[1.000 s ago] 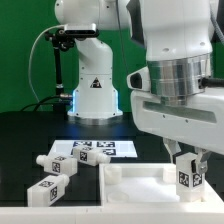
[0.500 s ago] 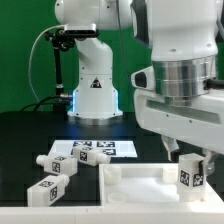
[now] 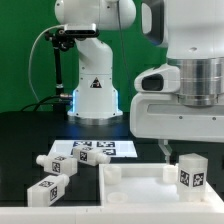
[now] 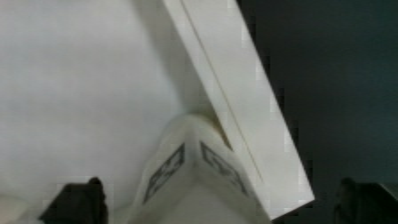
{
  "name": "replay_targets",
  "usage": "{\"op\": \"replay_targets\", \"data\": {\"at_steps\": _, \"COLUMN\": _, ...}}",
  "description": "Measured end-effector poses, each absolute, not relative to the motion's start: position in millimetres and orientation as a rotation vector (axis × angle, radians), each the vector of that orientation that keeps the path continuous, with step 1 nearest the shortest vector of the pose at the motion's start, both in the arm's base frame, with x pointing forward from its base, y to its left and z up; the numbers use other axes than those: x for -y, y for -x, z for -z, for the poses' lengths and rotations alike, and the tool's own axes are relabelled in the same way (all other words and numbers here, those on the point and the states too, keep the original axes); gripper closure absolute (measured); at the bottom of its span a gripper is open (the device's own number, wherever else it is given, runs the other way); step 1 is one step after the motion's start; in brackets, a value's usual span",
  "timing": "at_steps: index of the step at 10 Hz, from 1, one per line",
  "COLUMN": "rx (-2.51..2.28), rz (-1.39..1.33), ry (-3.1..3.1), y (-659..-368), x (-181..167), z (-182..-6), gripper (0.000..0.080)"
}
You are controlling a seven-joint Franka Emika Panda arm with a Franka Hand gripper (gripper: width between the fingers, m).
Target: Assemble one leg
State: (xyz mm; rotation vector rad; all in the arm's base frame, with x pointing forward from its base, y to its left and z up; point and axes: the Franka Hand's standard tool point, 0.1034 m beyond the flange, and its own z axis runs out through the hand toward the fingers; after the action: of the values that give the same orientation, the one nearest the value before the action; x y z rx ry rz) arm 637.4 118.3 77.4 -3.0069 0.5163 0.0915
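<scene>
A: Exterior view first, where's the leg point(image 3: 190, 174)?

B: At about four o'clock in the frame, standing upright at the near right corner of the white panel point(image 3: 135, 183), tag sticker facing us. The gripper point(image 3: 177, 150) hangs right above it, one dark finger point(image 3: 163, 150) just beside the leg at its ten o'clock, not touching. Jaws apart, nothing held between them.

A: And the rest of the table?

B: Three more legs point(image 3: 50, 178) lying loose at eight o'clock, well apart from the panel. The marker board point(image 3: 93, 149) lies flat behind them, in front of the arm's base point(image 3: 95, 95).

A: Wrist view?

B: Looking straight down: leg point(image 4: 192, 165) centred between both dark fingertips point(image 4: 80, 200), with clear space either side. The panel's raised rim point(image 4: 222, 75) runs up from it toward twelve o'clock.
</scene>
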Motion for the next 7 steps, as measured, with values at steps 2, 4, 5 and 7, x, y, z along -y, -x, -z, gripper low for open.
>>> {"op": "replay_targets", "data": {"at_steps": 2, "rx": -0.264, "rz": -0.077, "ry": 3.035, "y": -637.7, "x": -117.8, "z": -77.4, "gripper": 0.0151}}
{"op": "replay_targets", "data": {"at_steps": 4, "rx": 0.269, "rz": 0.08, "ry": 3.042, "y": -646.0, "x": -112.5, "z": -72.3, "gripper": 0.0151}}
{"op": "replay_targets", "data": {"at_steps": 5, "rx": 0.198, "rz": 0.06, "ry": 3.045, "y": -644.4, "x": -113.8, "z": -72.6, "gripper": 0.0174}}
{"op": "replay_targets", "data": {"at_steps": 7, "rx": 0.169, "rz": 0.061, "ry": 3.046, "y": -644.7, "x": -113.4, "z": -72.5, "gripper": 0.0373}}
